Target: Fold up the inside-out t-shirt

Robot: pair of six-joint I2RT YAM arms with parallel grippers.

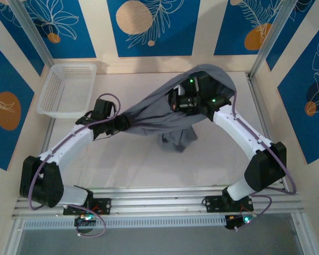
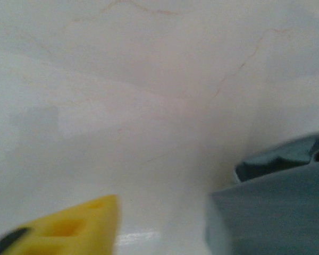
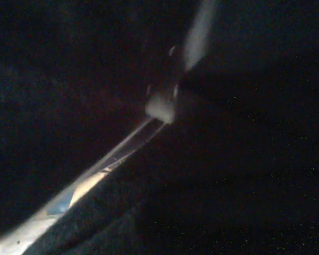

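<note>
While there's just one slate-grey soft cloth t-shirt in play, it's strung up in the air between the two sets of fingers instead of lying flat. The right fingers are pinched shut on it. The wrist view there is nearly black with cloth all round, and one tight fold runs away from the tips. From above, the t-shirt also hangs around and beneath that wrist, so the cloth itself hides most of the grip. A loose bunch hangs below the right fingers and comes down onto the pale marbled worktop.

The left fingers stand partly apart, yellow pad on one side, with bare worktop showing through the gap. From above they sit right at the t-shirt's left end. The cloth touches them.

One white plastic mesh basket sits well beyond and outside the left fingers, apart from the t-shirt.
</note>
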